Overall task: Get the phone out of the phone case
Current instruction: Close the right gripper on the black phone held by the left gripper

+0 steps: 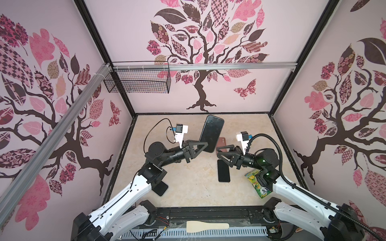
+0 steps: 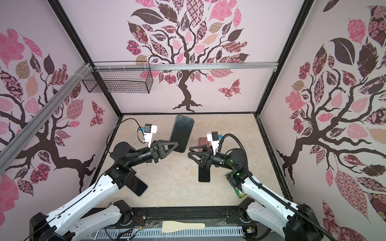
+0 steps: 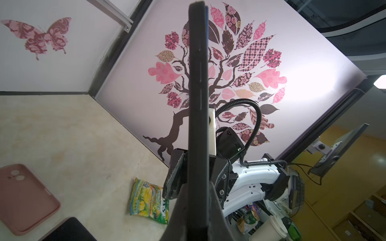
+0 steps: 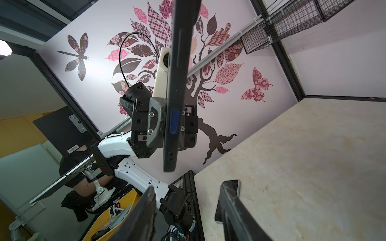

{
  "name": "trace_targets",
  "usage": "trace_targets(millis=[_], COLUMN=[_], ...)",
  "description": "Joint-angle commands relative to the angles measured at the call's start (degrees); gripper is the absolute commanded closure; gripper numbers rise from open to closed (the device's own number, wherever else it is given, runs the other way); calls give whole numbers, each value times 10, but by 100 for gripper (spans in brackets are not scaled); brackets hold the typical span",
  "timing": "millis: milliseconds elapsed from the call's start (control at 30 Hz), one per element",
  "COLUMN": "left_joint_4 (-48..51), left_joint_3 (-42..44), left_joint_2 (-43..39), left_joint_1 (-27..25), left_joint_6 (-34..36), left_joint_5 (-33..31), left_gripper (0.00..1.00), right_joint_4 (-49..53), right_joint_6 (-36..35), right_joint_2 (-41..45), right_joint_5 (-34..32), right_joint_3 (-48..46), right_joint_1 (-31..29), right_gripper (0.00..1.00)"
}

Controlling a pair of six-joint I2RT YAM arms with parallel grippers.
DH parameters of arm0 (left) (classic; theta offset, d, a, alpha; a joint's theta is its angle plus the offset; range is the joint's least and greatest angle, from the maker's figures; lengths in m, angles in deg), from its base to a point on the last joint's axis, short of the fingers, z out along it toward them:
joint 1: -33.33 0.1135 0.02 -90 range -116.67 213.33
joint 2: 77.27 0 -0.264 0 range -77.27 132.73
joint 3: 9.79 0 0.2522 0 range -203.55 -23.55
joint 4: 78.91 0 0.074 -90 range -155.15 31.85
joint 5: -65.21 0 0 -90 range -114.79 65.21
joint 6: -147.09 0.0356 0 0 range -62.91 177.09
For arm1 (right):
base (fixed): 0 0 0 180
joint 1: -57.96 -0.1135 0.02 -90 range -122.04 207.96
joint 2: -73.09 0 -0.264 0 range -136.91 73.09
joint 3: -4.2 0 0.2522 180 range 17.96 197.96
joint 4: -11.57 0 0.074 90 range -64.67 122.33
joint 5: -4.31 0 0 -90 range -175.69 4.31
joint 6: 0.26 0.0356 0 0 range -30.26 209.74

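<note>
Three black rectangular phones: held phone (image 1: 211,133) in left gripper (image 1: 203,147), second phone (image 1: 224,173) under right gripper (image 1: 217,152), third phone (image 1: 160,188) under left arm. One pink silicone case (image 1: 221,142); one green tea packet (image 1: 253,174).

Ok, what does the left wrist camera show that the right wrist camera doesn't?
Only the left wrist view: the empty pink silicone phone case lying on the table, and the green-yellow crinkly tea packet.
Only the right wrist view: the black wire basket on the wall rail and the dark dragonfly wall decal.
Both: the black rectangular phone seen edge-on, gripped in the left arm's shut jaws, above the beige marbled tabletop.
</note>
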Motion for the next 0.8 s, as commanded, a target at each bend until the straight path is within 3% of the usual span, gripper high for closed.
trace_targets(millis=[0, 767], left_joint_4=[-49, -75], left_joint_3=[-18, -24], left_joint_2=[3, 22], left_joint_1=[-8, -12], left_joint_6=[0, -8], left_joint_5=[24, 44], left_gripper=[100, 100], right_joint_4=[-64, -60], right_joint_6=[16, 22], right_joint_2=[-9, -52], right_joint_5=[20, 39], right_joint_3=[39, 79], right_joint_1=[-6, -38], right_gripper=[49, 71])
